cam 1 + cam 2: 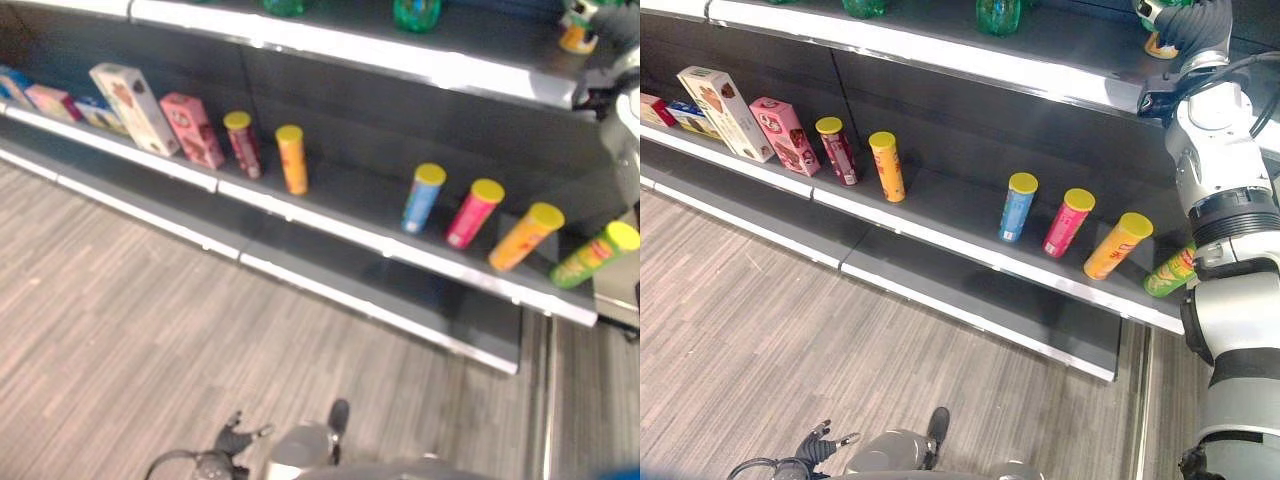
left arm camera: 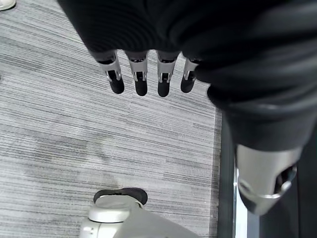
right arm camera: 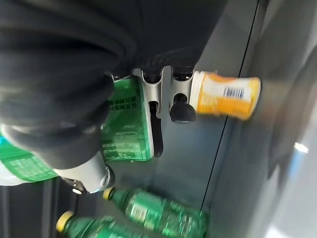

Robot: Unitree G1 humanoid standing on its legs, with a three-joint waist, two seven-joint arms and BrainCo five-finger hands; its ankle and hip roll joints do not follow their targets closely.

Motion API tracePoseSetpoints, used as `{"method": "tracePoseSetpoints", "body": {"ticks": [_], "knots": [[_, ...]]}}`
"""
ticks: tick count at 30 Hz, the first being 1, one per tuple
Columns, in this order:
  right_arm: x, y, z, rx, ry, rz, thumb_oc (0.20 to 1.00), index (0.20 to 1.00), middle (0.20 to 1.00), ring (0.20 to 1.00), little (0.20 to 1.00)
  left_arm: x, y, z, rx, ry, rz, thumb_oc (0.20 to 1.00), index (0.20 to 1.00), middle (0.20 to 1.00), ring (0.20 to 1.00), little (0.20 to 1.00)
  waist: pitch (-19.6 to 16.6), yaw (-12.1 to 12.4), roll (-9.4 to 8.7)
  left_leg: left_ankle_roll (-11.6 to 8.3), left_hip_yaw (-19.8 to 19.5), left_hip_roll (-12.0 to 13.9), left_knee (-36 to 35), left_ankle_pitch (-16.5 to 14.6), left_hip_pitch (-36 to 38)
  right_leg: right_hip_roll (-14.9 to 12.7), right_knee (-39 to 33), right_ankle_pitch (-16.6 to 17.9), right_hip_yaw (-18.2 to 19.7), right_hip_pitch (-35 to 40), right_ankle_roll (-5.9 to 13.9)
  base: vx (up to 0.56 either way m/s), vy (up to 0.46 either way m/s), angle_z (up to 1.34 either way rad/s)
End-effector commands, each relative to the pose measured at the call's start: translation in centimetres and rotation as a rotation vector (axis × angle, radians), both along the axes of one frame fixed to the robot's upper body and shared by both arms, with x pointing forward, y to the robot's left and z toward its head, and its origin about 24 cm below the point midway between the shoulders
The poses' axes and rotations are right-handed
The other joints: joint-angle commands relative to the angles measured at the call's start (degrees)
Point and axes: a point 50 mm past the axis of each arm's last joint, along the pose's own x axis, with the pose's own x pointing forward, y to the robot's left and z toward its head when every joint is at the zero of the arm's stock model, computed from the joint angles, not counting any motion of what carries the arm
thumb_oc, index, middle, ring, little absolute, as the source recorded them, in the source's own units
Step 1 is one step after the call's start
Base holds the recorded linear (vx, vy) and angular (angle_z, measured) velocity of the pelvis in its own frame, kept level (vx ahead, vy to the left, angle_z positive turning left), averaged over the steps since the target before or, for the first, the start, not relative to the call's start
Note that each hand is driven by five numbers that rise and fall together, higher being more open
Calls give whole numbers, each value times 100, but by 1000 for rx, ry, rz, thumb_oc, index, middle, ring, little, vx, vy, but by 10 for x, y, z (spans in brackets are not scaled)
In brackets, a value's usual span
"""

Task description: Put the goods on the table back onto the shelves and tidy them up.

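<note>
My right hand is raised to the top shelf at the far right. In the right wrist view its fingers and thumb curl round a green-labelled bottle. An orange bottle stands right beside the fingers and shows by the hand. More green bottles lie further along that shelf. My left hand hangs low over the grey floor with straight fingers and nothing in it.
The middle shelf carries a white box, a pink box and several yellow-lidded cans: dark red, orange, blue, pink, orange, green. Two green bottles stand on the top shelf.
</note>
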Motion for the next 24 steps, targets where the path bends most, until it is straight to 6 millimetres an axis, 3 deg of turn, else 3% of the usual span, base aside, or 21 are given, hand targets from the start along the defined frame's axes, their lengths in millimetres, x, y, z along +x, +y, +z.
{"method": "tracePoseSetpoints", "body": {"ticks": [1,5,13,24], "knots": [[-23,-14,52,3,-161,-50,200,200,200,200,200,-7,25,8,57,-13,-3,1000,1000,1000,1000,1000,111,82,-253,-679,23,384,712,-1155,-85,135,-788,816,140,-22,132,82,-60,42],[-18,-9,46,12,-142,-19,200,200,200,200,200,-12,14,5,15,-15,-13,1000,1000,1000,1000,1000,76,70,-277,-751,30,503,735,-1190,-77,241,-1110,828,124,103,87,50,-73,4],[-8,10,33,119,-127,129,200,200,200,200,200,-9,14,6,-4,-17,-21,1000,1000,1000,1000,1000,27,-8,-251,-844,22,678,642,-1169,-4,350,-1236,756,109,272,21,34,-38,-2],[-11,43,41,146,-196,315,200,200,200,200,200,-11,7,3,-24,-11,-5,1000,1000,1000,1000,1000,14,-135,-280,-881,100,752,564,-1159,50,369,-1234,724,165,304,9,1,0,0]]}}
